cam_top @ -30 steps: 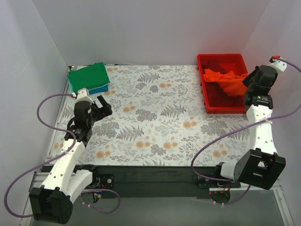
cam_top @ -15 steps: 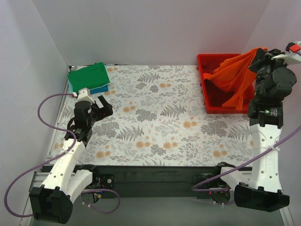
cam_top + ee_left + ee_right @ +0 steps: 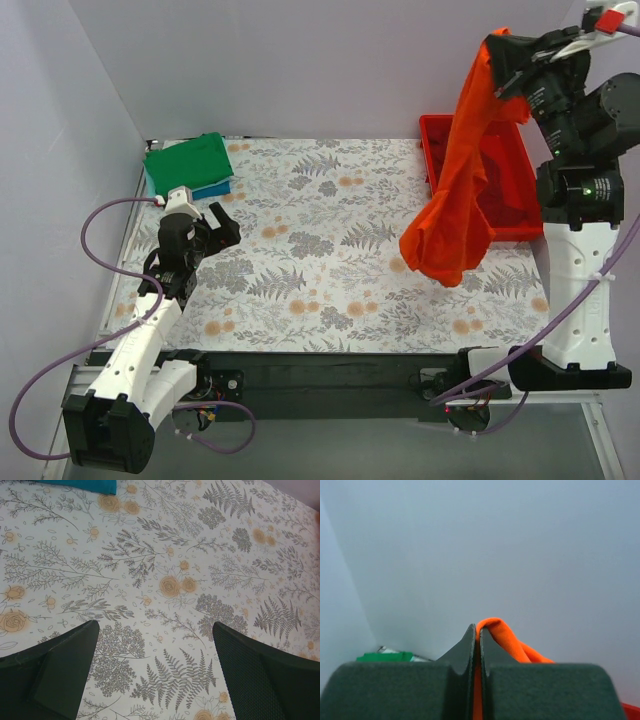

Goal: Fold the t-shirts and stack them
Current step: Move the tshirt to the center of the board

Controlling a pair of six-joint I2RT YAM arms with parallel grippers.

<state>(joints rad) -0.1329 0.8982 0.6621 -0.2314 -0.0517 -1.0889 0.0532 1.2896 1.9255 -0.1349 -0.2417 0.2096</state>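
High at the back right, my right gripper (image 3: 503,58) is shut on the bright orange-red t-shirt (image 3: 457,190). The cloth hangs down in a long bunch over the table, in front of the bin. In the right wrist view a fold of the orange-red t-shirt (image 3: 504,636) pokes out over the pinched fingertips (image 3: 470,639). A folded green t-shirt (image 3: 188,163) lies on a folded blue one (image 3: 212,190) at the back left corner. My left gripper (image 3: 215,218) hovers open over the patterned table (image 3: 165,580), near that stack, holding nothing.
A red plastic bin (image 3: 515,190) stands at the back right, with something dark red inside it. White walls close in the table on three sides. A strip of the blue t-shirt (image 3: 85,485) shows at the top edge of the left wrist view.
My right arm has risen high and swung left, pulling the orange-red t-shirt up out of the bin so it hangs over the table. The left arm has stayed put.
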